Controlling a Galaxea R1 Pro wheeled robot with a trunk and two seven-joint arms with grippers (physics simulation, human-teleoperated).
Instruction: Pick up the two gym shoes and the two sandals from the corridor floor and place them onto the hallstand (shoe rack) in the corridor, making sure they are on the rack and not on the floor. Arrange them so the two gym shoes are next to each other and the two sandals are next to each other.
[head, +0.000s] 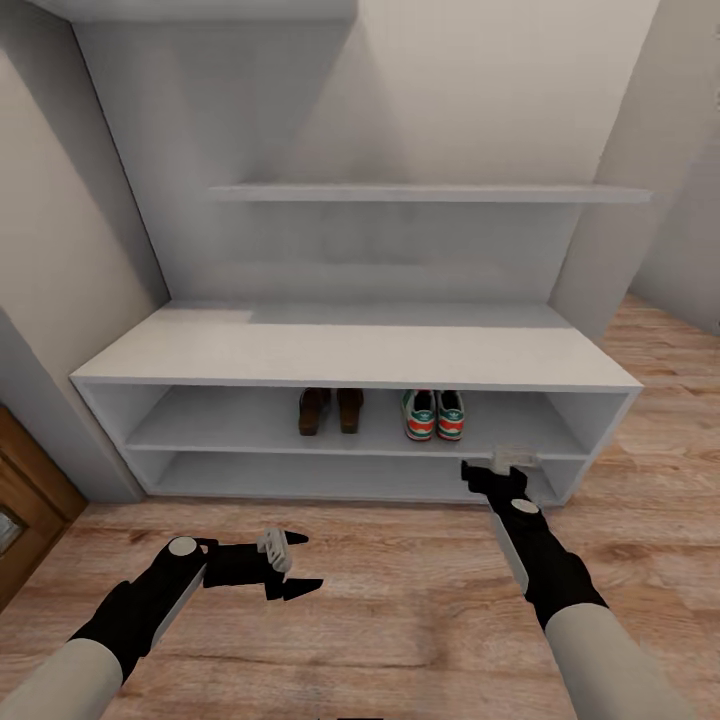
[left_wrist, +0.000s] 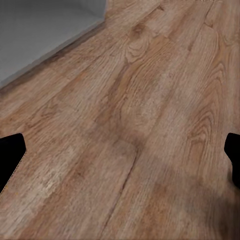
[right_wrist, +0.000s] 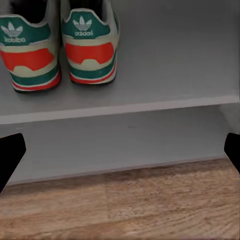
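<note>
Nearest us, our left gripper (head: 296, 565) hovers low over the corridor floor (head: 400, 620) with its fingers spread and nothing between them; its wrist camera looks down on bare wood planks, a grey edge of the hallstand (left_wrist: 45, 30) at one corner. Our right gripper (head: 503, 466) reaches further forward, up to the front edge of the hallstand (head: 350, 350); in the right wrist view its dark fingertips (right_wrist: 10, 155) sit wide apart at the two picture edges, so we read it as released and empty. Beyond it, on the upper of the two low shelves, the two gym shoes (head: 434, 415) stand side by side, heels toward us, long axes running back into the shelf. They lie just ahead of the right gripper and slightly toward our left, well apart from the left gripper. Further left on the same shelf the two sandals (head: 331, 410) stand together, likewise pointing inward, a clear gap parting them from the sneakers. We judge all four pieces racked and paired; any remaining nudge falls to the right arm, which is the nearer
</note>
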